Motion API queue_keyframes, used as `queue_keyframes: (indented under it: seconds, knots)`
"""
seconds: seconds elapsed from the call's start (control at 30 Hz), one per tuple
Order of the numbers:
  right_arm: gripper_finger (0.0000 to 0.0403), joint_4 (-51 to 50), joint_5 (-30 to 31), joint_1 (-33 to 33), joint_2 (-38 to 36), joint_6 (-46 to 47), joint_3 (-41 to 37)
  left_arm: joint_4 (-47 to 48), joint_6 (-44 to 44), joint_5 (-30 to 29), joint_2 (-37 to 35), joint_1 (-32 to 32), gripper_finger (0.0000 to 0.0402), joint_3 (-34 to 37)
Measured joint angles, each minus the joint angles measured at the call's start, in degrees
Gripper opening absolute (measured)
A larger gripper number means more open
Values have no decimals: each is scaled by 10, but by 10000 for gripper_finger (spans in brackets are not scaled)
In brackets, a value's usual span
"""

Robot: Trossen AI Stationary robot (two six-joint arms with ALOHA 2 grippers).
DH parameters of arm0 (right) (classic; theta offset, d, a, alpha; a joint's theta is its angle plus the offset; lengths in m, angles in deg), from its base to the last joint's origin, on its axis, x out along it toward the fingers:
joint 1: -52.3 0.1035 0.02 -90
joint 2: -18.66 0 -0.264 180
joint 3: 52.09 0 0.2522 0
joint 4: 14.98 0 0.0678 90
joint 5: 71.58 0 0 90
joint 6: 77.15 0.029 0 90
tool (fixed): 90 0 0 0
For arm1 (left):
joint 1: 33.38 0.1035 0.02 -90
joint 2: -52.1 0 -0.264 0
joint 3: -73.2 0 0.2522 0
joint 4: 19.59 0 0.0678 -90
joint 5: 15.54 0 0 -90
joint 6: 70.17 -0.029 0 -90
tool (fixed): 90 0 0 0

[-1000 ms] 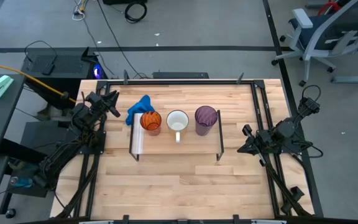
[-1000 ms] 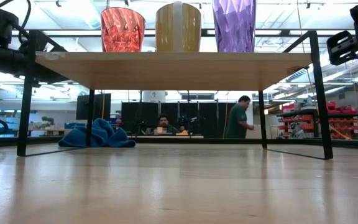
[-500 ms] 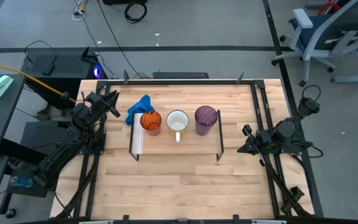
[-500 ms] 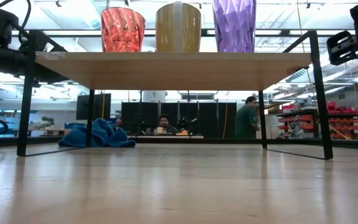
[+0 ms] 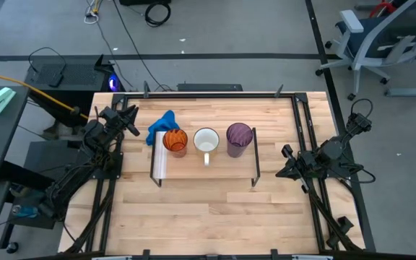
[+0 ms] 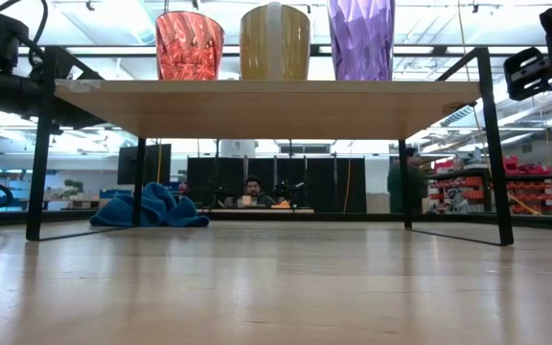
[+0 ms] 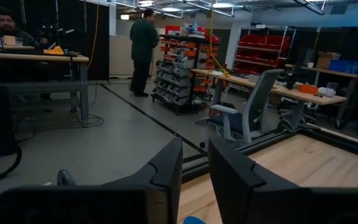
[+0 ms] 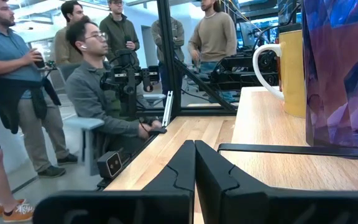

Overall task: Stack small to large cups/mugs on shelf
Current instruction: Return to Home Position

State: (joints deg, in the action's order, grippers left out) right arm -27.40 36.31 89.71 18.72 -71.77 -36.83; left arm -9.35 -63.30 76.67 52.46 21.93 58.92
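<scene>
The shelf (image 5: 204, 165) stands mid-table on thin black legs. On it, in a row from left to right, stand the orange cup (image 5: 175, 140), the yellow mug (image 5: 206, 140) and the purple tumbler (image 5: 239, 138), each upright on its base; they also show in the low view (image 6: 189, 46), (image 6: 275, 43), (image 6: 361, 38). My left gripper (image 5: 130, 119) waits at the table's left edge, its fingers a narrow gap apart (image 7: 195, 146) and empty. My right gripper (image 5: 283, 160) waits at the right edge, shut (image 8: 194, 146) and empty, facing the tumbler (image 8: 344, 68).
A crumpled blue cloth (image 5: 160, 126) lies on the table at the shelf's far left corner. Black frame rails run along the table's left, right and far edges. Bare tabletop (image 5: 208, 217) lies on the near side of the shelf. People stand in the room beyond.
</scene>
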Motion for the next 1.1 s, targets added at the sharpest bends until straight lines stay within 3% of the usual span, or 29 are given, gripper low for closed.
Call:
queue_keyframes:
  seconds: [1.1]
  knots:
    - [11, 0, 0, 0, 0, 0, 0, 0, 0, 0, 0, 0, 87, 0]
